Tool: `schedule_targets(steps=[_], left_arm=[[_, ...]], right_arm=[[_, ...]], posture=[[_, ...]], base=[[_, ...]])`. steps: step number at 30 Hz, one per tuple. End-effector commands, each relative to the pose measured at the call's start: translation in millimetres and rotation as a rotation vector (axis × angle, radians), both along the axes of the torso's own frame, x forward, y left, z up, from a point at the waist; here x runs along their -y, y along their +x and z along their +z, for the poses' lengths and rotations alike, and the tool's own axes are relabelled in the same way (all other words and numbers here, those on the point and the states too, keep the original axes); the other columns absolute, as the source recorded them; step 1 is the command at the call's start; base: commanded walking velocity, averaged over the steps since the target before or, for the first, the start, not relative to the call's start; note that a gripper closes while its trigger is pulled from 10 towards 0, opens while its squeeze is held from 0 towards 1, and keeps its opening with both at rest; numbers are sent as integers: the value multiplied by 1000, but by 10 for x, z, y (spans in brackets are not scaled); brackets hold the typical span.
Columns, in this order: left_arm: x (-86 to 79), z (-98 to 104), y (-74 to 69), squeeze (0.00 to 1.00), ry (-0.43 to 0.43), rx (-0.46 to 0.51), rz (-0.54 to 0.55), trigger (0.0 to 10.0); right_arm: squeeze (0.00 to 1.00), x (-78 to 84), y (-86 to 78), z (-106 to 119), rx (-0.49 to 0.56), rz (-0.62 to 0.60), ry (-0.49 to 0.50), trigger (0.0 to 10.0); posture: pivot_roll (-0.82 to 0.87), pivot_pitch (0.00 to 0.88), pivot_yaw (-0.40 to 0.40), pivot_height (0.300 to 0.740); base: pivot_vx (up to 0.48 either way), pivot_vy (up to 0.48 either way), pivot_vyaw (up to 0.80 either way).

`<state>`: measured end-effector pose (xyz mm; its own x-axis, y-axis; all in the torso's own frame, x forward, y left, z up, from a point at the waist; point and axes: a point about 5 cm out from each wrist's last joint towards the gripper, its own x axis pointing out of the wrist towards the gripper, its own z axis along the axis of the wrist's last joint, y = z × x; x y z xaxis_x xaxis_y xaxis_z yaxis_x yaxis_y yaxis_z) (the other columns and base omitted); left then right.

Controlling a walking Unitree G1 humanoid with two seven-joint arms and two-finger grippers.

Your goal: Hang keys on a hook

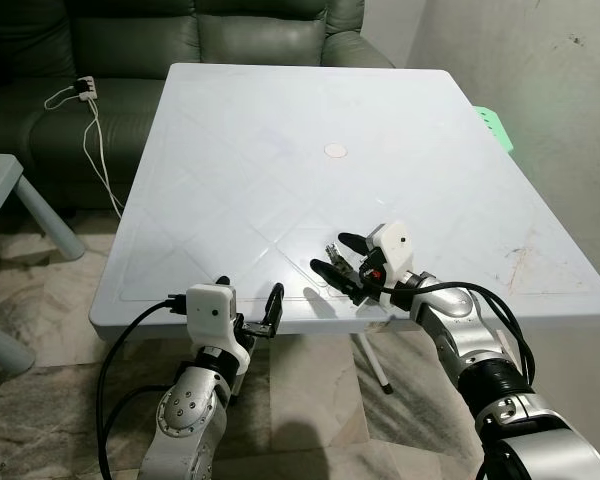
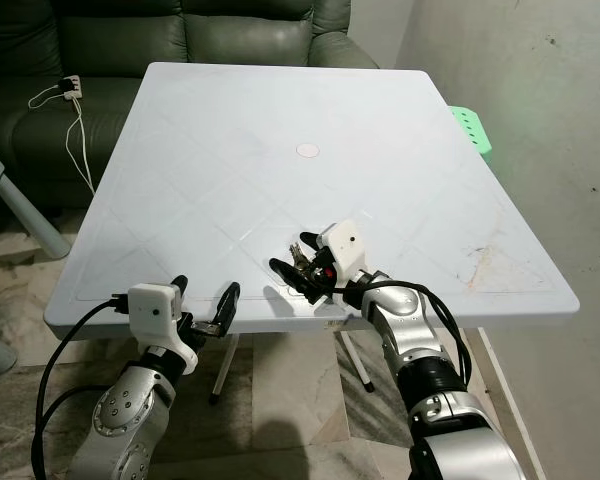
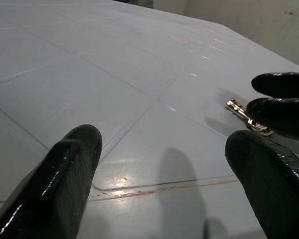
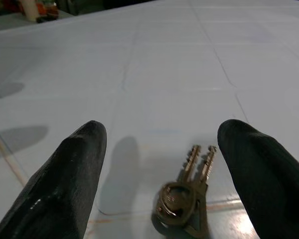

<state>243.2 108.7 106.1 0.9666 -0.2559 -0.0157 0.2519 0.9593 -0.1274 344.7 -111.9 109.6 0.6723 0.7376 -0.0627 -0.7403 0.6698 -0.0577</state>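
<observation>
- My right gripper point(image 4: 159, 174) is spread wide, low over the white table point(image 1: 280, 130), with the keys point(image 4: 185, 204) lying flat between its two fingers, nearer the wrist than the tips.
- The keys' long axis runs along my fingers, blades pointing away from me, ring toward the palm.
- I judge that lowering slightly and closing would pinch them.
- My left gripper point(image 1: 248, 312) hovers at the table's near edge, also spread, well off to the side; the right is far nearer.
- I can make out no hook and no containers.
</observation>
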Motion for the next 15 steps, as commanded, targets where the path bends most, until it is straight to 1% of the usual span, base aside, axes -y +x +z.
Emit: schedule_targets(steps=[1, 3, 8, 15], left_arm=[[32, 13, -24, 0, -3, -3, -18, 10000], [32, 14, -24, 0, -3, -3, -18, 10000], [32, 12, -30, 0, -3, -5, -19, 10000], [36, 9, -36, 0, -3, -9, -19, 10000]], right_arm=[[0, 72, 18, -20, -1, -24, -38, 10000], [0, 85, 15, -33, -3, -28, -47, 10000], [0, 133, -3, -103, -29, -18, -108, 10000], [0, 147, 3, -106, -24, -5, -134, 10000]], posture=[[82, 126, -107, 740], [82, 126, -107, 740], [82, 123, -105, 740], [82, 120, -106, 740]], base=[[0, 0, 0], [0, 0, 0], [0, 0, 0], [0, 0, 0]])
